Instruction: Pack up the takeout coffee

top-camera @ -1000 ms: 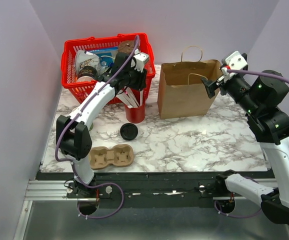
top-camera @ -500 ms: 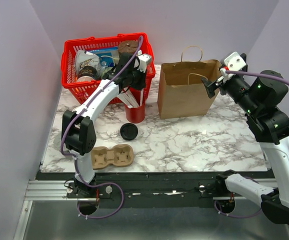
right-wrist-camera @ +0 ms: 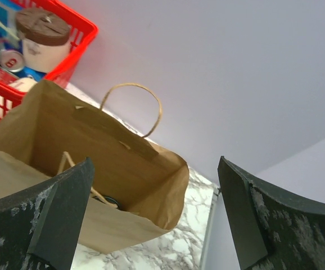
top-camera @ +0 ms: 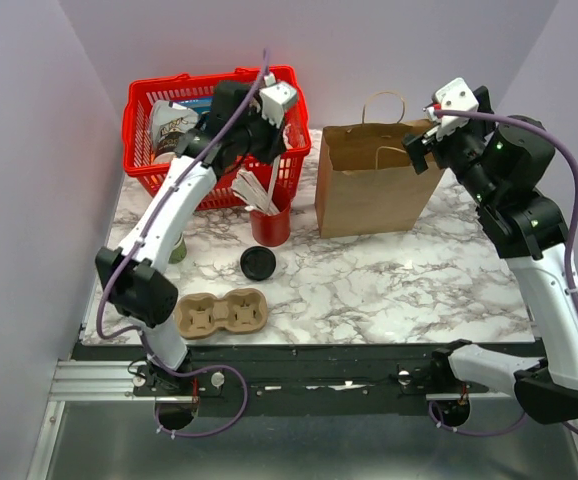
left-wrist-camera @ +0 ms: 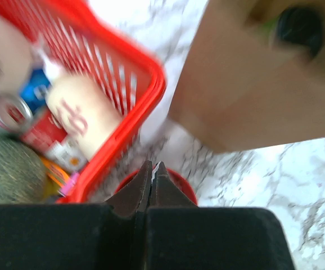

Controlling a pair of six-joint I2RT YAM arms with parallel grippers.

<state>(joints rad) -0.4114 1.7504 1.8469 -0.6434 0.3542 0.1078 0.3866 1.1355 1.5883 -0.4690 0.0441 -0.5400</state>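
Where the left wrist view looks down its own fingers, I read the left claw (left-wrist-camera: 153, 167) as pressed fully together with a thin white stick between the tips. It hangs over the rim of a red cup (left-wrist-camera: 182, 183), just beside the red basket (left-wrist-camera: 157, 79). The right claw (right-wrist-camera: 155, 163) stands wide apart and holds nothing, poised above the open mouth of the paper bag (right-wrist-camera: 123, 163).

The coffee (left-wrist-camera: 300, 25) sits inside that bag. It shows as a blurred black lid with a trace of green from the left wrist, and only as a dark sliver at the bag's floor from the right wrist.

From above, the bag stands upright on a white marble table (top-camera: 389, 280) veined in grey, between the basket and the right arm (top-camera: 549, 290). A loose lid (top-camera: 258, 263) lies in front of the red cup, and a cardboard carrier (top-camera: 221, 312) rests near the table's front edge. Plain lilac walls (top-camera: 369, 50) close in the table on three sides.

The top view cannot see into the bag. The left arm (top-camera: 184, 200) covers part of the basket's contents, and a green object (top-camera: 177, 248) beside that arm is mostly hidden.
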